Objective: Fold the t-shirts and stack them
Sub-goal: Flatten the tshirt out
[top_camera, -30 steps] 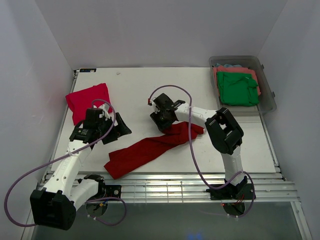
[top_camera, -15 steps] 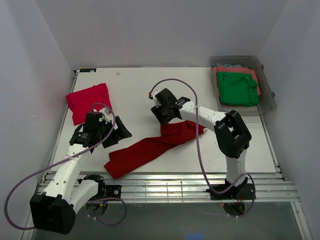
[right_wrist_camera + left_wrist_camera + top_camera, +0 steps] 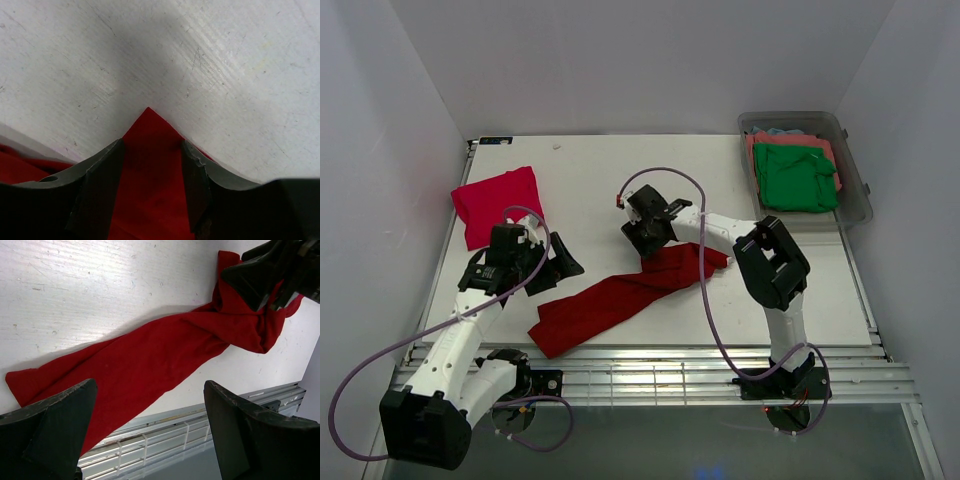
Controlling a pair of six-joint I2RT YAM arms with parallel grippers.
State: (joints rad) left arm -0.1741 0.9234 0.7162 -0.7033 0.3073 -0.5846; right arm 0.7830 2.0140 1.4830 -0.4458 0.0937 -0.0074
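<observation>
A dark red t-shirt [image 3: 620, 295] lies stretched in a long bunched strip from the table's front left toward the centre. My right gripper [image 3: 648, 238] sits at its upper right end. In the right wrist view the fingers [image 3: 102, 185] close on a corner of the dark red cloth [image 3: 150, 165], which pokes out between them [image 3: 151, 142]. My left gripper [image 3: 562, 262] is open above the strip's left part; the left wrist view shows the shirt [image 3: 150, 360] beneath its wide-apart jaws [image 3: 149, 385]. A pinkish-red t-shirt [image 3: 498, 200] lies folded at the back left.
A clear grey tub [image 3: 857, 170] at the back right holds a folded green shirt [image 3: 795, 178] on a coral one [image 3: 790, 143]. The slatted metal front edge [image 3: 650, 375] runs just below the dark red shirt. White walls enclose the table.
My right gripper moved a little up and away from the shirt's end half a second ago and has come back down to it. The left gripper shifted slightly; the shirt barely moved.
</observation>
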